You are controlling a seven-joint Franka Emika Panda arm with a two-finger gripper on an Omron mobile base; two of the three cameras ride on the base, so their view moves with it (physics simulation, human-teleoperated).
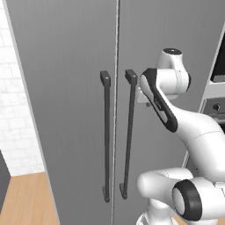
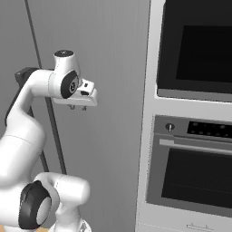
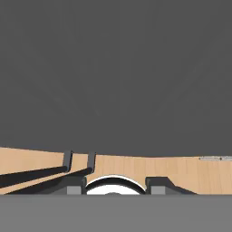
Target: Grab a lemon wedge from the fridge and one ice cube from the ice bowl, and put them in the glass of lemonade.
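Facing the left base view is the tall grey two-door fridge [image 1: 70, 88], both doors shut, its matte fronts smooth and bare of any lettering. Two long dark vertical bar handles [image 1: 107, 136] run side by side along the centre seam, each on square brackets at top and bottom. White tiled wall shows at the left edge, and a pale wooden floor [image 1: 26, 197] lies at the lower left corner. The white arm with dark joints reaches up to the top bracket of the right-hand handle; the pincer itself is mostly hidden behind the wrist here.

In the right base view, the pincer [image 2: 78, 108] hangs from the white hand, its two short tips pointing down, just in front of the grey door [image 2: 108, 68]; whether they stand spread or pressed together I cannot tell, and nothing shows between them. To the right stands a pale cabinet column with a dark glass-fronted oven [image 2: 195, 176] below a black panel; its knob and display carry no legible marks.

In the hand view, flat grey door fills the upper part, wood floor below, with both dark handles at the lower left.
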